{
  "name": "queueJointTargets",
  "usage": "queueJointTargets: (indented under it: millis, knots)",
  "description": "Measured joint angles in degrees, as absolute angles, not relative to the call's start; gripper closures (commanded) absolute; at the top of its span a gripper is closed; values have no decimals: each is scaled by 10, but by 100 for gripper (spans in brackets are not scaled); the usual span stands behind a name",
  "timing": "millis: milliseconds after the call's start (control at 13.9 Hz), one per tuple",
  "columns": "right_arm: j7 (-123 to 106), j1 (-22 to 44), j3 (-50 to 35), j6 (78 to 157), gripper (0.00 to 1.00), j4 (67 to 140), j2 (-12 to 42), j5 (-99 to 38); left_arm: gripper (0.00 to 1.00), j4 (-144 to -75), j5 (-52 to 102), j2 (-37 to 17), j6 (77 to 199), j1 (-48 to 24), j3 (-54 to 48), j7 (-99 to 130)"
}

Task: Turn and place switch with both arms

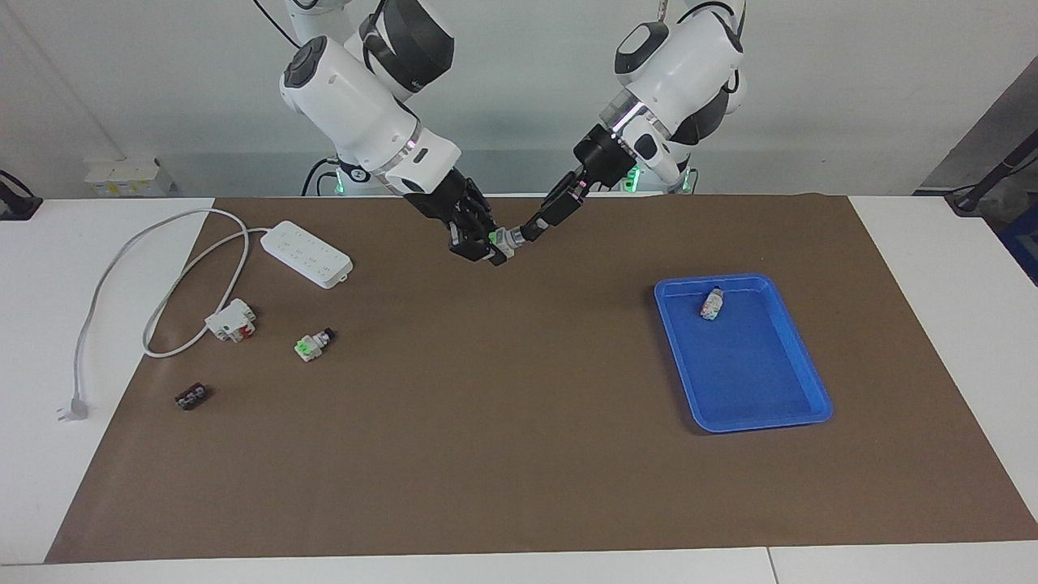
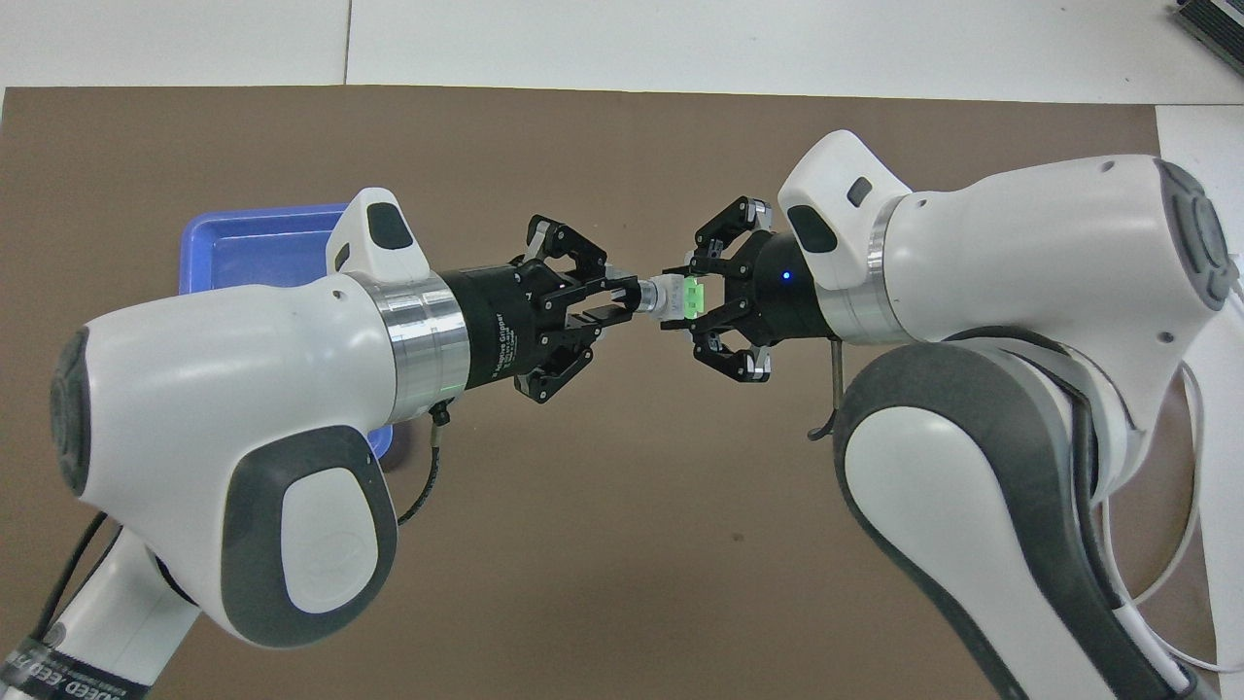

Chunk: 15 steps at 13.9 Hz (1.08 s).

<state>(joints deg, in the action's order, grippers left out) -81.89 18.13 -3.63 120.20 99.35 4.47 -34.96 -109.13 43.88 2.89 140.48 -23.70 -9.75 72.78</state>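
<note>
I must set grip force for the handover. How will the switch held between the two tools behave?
The switch looks rigid, and probably light since it is so small. Its silver neck appears round, so it may twist in the left tool. The blocky green end suits the right tool better.

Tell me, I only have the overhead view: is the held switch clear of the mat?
Observer: Yes. The held switch is in the air over the brown mat, gripped between the left gripper and the right gripper.
Operator: Anything in the blue tray?
Observer: A second switch lies in the blue tray, at its end nearer the robots.
Operator: Any others?
Observer: A third switch lies on the mat, farther from the robots than the power strip.
</note>
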Motion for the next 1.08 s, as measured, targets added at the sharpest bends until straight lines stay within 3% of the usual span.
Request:
queueJointTargets:
  millis: [360, 719, 1079]
  knots:
    - [-819, 181, -36, 1204, 100, 994, 45, -349, 83, -1092, 439, 29, 1409, -237, -98, 718]
    - [-819, 181, -35, 1204, 100, 994, 45, -349, 100, -1092, 439, 27, 1412, -237, -98, 709]
    - [-819, 181, -34, 1204, 100, 994, 45, -349, 100, -1092, 439, 26, 1417, -238, -99, 693]
